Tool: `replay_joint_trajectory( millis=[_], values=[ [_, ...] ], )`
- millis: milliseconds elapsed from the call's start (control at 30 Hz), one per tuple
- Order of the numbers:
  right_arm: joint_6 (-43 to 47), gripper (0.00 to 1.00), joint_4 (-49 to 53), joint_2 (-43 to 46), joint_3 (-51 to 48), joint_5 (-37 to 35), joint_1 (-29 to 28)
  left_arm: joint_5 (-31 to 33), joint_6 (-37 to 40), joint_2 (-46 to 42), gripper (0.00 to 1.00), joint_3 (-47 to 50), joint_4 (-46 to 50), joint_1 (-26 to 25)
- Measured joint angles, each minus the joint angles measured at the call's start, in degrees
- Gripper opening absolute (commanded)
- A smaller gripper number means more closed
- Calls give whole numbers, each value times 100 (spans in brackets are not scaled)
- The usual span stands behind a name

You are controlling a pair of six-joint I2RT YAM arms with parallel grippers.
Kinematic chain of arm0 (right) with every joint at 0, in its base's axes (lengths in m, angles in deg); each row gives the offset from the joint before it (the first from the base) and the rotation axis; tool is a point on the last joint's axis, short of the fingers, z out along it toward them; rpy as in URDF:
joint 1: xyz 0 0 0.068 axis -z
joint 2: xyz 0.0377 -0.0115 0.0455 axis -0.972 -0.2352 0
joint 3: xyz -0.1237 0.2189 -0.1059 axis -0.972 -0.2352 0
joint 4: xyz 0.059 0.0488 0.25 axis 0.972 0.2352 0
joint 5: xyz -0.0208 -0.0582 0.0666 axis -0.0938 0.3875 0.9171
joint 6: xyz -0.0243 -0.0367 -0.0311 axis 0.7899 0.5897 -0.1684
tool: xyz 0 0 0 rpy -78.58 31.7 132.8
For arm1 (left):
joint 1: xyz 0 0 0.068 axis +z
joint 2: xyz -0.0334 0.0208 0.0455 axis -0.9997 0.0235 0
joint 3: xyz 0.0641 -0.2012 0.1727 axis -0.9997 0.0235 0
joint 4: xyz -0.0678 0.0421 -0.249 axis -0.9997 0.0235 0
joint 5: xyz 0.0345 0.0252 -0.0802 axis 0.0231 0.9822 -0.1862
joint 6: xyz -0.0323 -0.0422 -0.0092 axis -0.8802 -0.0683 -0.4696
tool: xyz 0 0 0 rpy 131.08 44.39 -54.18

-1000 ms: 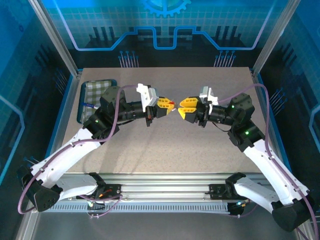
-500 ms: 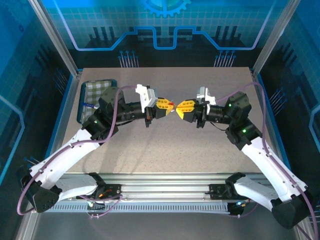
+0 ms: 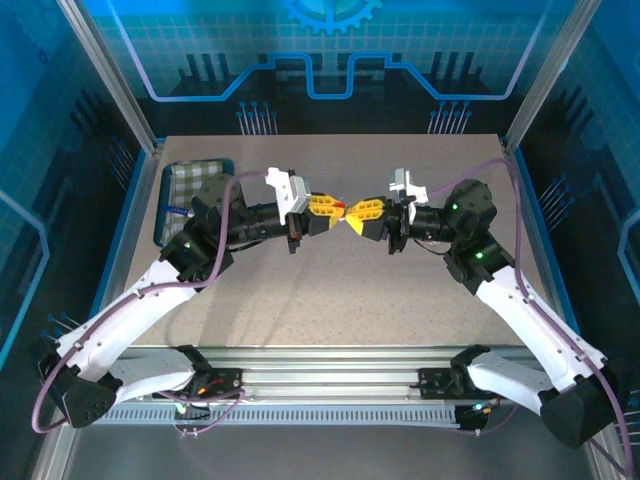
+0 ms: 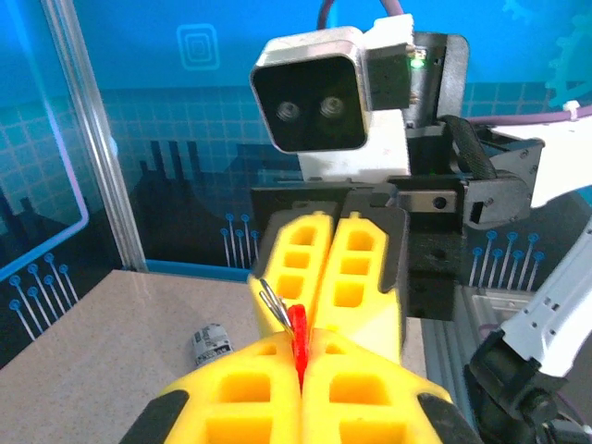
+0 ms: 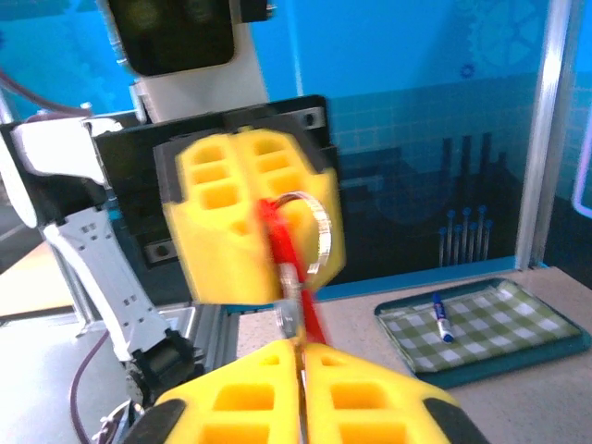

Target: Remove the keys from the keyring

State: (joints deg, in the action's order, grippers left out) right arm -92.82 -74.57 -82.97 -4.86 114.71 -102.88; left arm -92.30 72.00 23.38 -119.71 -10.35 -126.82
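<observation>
keyring [image 3: 344,208] lengthwise between left hand [image 3: 335,207], right hand [image 3: 354,214]

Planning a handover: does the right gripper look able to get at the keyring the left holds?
Probably yes: the right gripper sits tip to tip with the left gripper, shut on the free end of the keyring, with nothing between them.

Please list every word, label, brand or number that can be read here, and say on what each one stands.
No text can be read anywhere.
Back wall: only drawings, a gear and lines, no letters.
Small cylinder on the table: any print too blurred to read.
Pen in the tray: too small to show any print.
</observation>
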Motion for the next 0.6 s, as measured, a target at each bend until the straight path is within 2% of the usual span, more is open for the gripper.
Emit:
replay_joint_trajectory(
  millis=[100,267,600],
  values=[
    [-31,9,-46,-35,2,70,-4,2,0,-4,0,0,-9,-2],
    [-111,0,-109,-94,2,138,-13,20,0,-2,0,0,0,-2],
    [343,0,542,-4,138,-127,-15,109,13,-2,7,22,87,-4]
  ],
)
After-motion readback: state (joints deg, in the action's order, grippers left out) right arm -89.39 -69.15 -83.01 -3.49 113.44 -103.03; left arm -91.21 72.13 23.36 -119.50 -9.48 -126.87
